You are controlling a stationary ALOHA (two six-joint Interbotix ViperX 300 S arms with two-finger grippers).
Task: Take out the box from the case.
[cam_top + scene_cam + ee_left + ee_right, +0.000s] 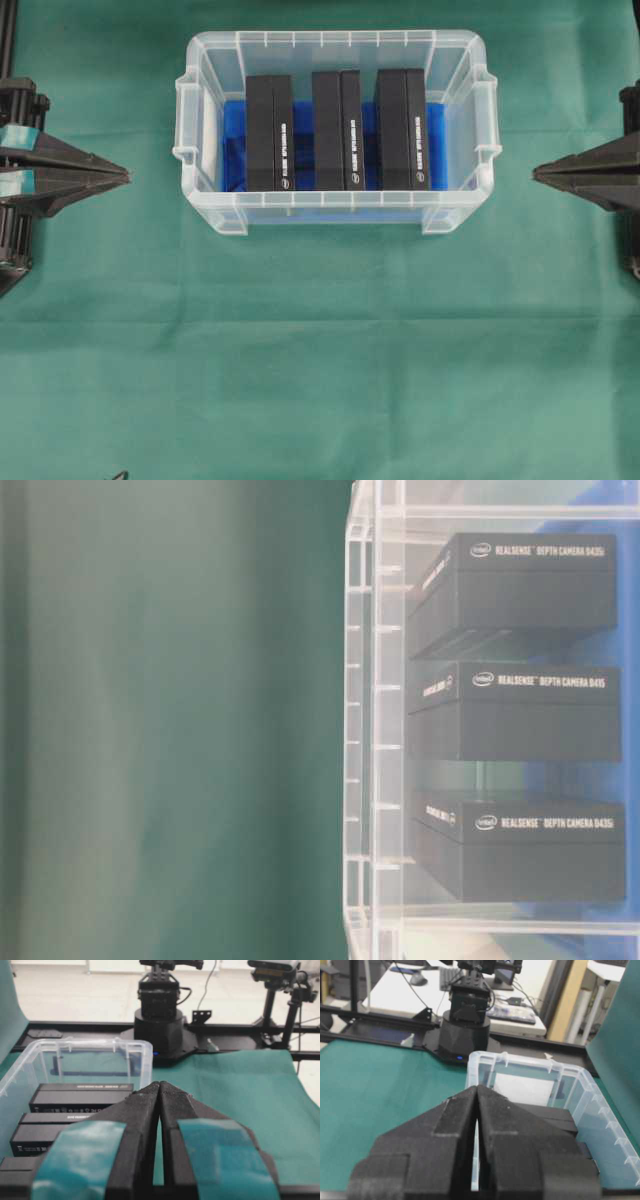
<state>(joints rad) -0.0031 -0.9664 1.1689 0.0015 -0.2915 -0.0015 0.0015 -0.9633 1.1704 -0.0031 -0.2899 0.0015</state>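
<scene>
While nothing is yet gripped, the hazards lie in how the case is packed and how the arms stand.

Case: the clear case [200, 205] sits on the green cloth [320, 350] between the two arms, its blue floor lining [232, 130] showing beside the boxes.

Boxes: three black boxes stand on edge in a row inside it: left box [270, 132], middle box [336, 130], right box [403, 129]. Narrow gaps separate them, so fingers may not fit between and could wedge or drag a neighbour up.

Left gripper: left gripper [128, 176] has its jaws pressed together, empty, well apart from the case's left wall. Driven in shut, it would shove the light case across the cloth.

Right gripper: right gripper [535, 172] is likewise pressed shut and empty, off the right wall.

Walls: the tall sides and rim handles [486, 115] probably force a steep descent; a low approach would catch the rim.

Lift: smooth cardboard faces may slip in a pinch, and an unbraced case could rise with the box.
</scene>
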